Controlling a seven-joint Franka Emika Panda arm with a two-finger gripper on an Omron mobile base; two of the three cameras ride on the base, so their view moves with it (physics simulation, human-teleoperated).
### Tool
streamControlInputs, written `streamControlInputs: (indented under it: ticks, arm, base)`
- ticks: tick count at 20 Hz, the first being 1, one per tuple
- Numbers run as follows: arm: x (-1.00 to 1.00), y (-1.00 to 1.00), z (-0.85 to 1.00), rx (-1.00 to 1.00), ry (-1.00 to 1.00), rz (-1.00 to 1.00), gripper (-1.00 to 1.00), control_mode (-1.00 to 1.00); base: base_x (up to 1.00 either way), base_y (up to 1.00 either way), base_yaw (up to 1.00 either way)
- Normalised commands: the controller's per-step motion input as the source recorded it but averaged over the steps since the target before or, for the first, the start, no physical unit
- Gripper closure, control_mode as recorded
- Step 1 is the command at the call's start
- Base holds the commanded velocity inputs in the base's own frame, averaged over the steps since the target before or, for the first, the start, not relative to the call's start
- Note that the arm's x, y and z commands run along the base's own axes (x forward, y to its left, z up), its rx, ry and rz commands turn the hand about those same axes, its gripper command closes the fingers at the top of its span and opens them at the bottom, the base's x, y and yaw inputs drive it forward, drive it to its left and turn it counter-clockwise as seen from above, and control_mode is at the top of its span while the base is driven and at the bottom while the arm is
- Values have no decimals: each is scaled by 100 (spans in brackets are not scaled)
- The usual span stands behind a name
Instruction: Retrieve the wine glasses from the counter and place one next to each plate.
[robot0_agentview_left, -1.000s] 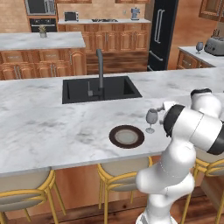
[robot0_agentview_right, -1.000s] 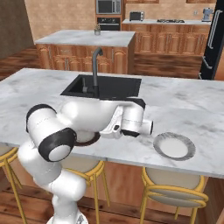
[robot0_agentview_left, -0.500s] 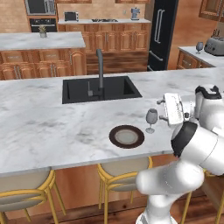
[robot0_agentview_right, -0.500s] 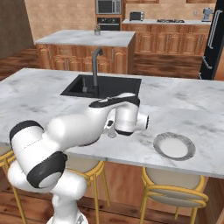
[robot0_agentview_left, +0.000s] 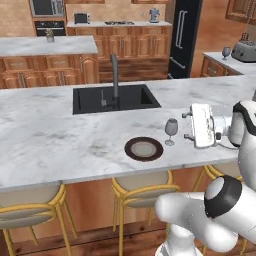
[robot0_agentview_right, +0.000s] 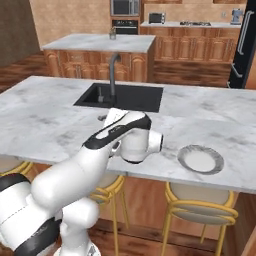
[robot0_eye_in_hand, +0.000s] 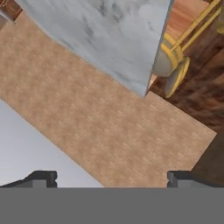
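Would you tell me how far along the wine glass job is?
Done: one glass stands beside the brown plate on the island. In hand: nothing; the gripper is open and empty. Left: the second glass by the toaster must go beside the grey plate.

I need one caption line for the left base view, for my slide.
One wine glass stands beside the dark brown plate on the island; the open gripper is apart from it.

No text, label, brand, number or sign can be read anywhere in these views; the appliances on the far wall are too small and blurred to show any marking.
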Motion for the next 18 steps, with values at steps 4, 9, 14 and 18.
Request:
streamControlInputs:
  ticks: [4, 9, 14, 18]
  arm:
    - [0, 0, 0, 0, 0, 0, -100, 100]
    - [0, 0, 0, 0, 0, 0, -100, 100]
    - [0, 0, 0, 0, 0, 0, -100, 100]
    - [0, 0, 0, 0, 0, 0, -100, 100]
  base:
    - [-99, 42, 0]
    - [-62, 80, 0]
    - [3, 100, 0]
    - [12, 100, 0]
